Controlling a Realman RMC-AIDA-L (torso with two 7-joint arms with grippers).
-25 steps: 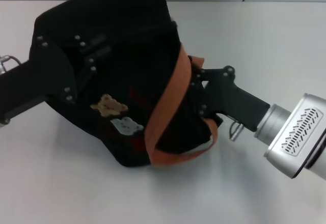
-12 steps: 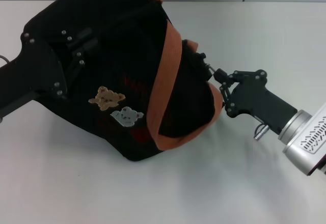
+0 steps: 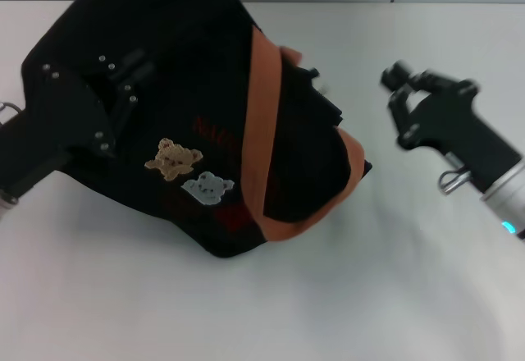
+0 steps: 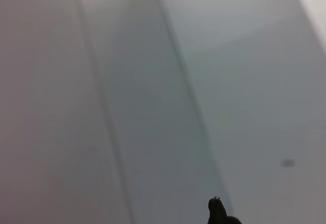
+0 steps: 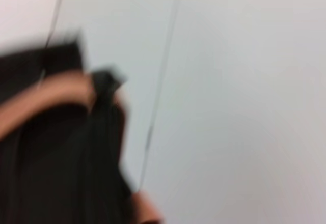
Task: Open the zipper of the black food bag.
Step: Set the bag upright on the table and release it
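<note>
On the white table (image 3: 394, 295), head view: black food bag (image 3: 180, 57) lying tilted across the left and centre, reaching up to the far edge of the frame. Orange-brown strap (image 3: 261, 123) running down the bag's face and curling round its near right corner. Tan bear patch (image 3: 173, 158) and pale grey bear patch (image 3: 207, 187) side by side on the near face, red lettering just beside them. Zipper (image 3: 321, 98) visible only as a dark ridged seam along the bag's right edge, with no pull tab to be made out. Left gripper (image 3: 111, 90) closed on the bag's left side, black body and screw heads showing; fingers against the fabric, holding it. Right gripper (image 3: 399, 92) to the right of the bag, well apart from it, touching nothing; fingers (image 3: 397, 74) blurred, how far apart impossible to tell, holding nothing.

Left wrist view: pale grey wall (image 4: 153, 81) with faint vertical seams; small dark tip at one edge, too little to identify.

Right wrist view: blurred part of the black food bag (image 5: 56, 173) with an orange-brown strap (image 5: 46, 99) crossing it, against a pale grey wall (image 5: 244, 81); no fingers visible.
</note>
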